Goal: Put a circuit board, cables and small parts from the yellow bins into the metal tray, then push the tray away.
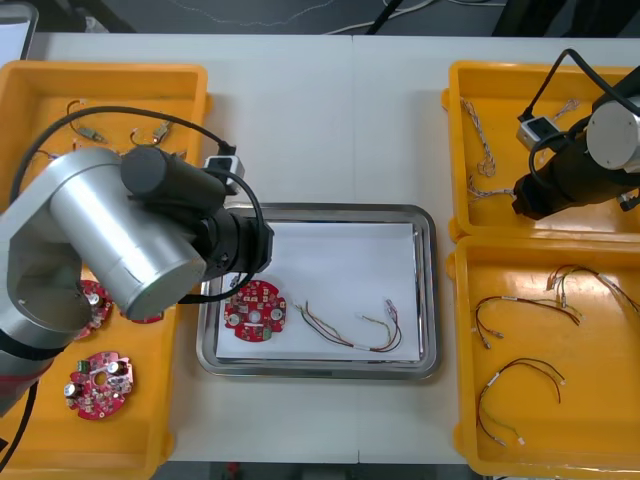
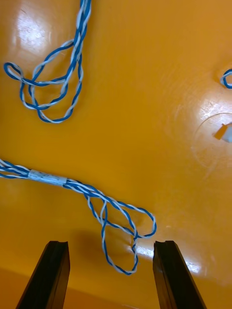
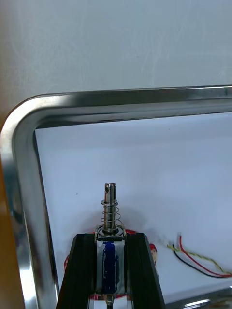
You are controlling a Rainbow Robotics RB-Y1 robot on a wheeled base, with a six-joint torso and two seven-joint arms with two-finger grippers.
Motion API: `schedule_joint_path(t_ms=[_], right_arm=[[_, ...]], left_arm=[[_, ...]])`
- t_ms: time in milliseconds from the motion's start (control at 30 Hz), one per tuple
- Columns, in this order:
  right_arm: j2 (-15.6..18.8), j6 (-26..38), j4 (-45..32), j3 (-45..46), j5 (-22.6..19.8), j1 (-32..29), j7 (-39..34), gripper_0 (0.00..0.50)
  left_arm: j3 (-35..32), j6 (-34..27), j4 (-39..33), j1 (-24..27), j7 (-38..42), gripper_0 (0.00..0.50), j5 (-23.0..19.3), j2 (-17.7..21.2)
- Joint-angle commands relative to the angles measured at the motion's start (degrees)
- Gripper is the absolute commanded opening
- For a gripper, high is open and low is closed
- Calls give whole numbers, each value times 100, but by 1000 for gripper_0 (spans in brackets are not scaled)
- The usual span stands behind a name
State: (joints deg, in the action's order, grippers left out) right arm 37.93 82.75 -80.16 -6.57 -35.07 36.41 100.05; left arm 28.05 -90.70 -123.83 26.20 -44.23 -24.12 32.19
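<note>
My left gripper [image 3: 110, 239] is shut on a small metal part [image 3: 110, 203] with a spring and a pin, held over the white inside of the metal tray [image 1: 425, 290] near one corner. In the tray lie a round red circuit board [image 1: 255, 310] and a red and yellow cable [image 1: 360, 330]. My right gripper [image 2: 112, 246] hangs open low over the far right yellow bin [image 1: 470, 100]. The looped end of a twisted blue and white cable [image 2: 116, 227] lies between its fingers, not gripped.
A second blue and white cable [image 2: 48, 91] lies farther off in that bin. The near right bin [image 1: 460, 400] holds thin cables [image 1: 520, 310]. More circuit boards [image 1: 98, 385] sit in the near left bin [image 1: 150, 420], small metal parts [image 1: 90, 135] in the far left one.
</note>
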Motion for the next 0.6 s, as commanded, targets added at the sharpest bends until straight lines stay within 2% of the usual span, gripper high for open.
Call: schedule_joint_path(t_ms=[33, 200, 567, 600], right_arm=[[198, -66, -35, -134, 140, 208, 200, 500], [198, -83, 0, -195, 237, 217, 235, 500], [180, -286, 194, -292, 211, 217, 323, 500], [180, -286, 194, -301, 211, 217, 331, 484]], left_arm=[[289, 307, 149, -36, 231, 0, 145, 191], [430, 483, 298, -1, 187, 0, 136, 200], [790, 1002, 738, 78, 319, 0, 619, 147], [790, 1010, 764, 87, 319, 0, 637, 139]])
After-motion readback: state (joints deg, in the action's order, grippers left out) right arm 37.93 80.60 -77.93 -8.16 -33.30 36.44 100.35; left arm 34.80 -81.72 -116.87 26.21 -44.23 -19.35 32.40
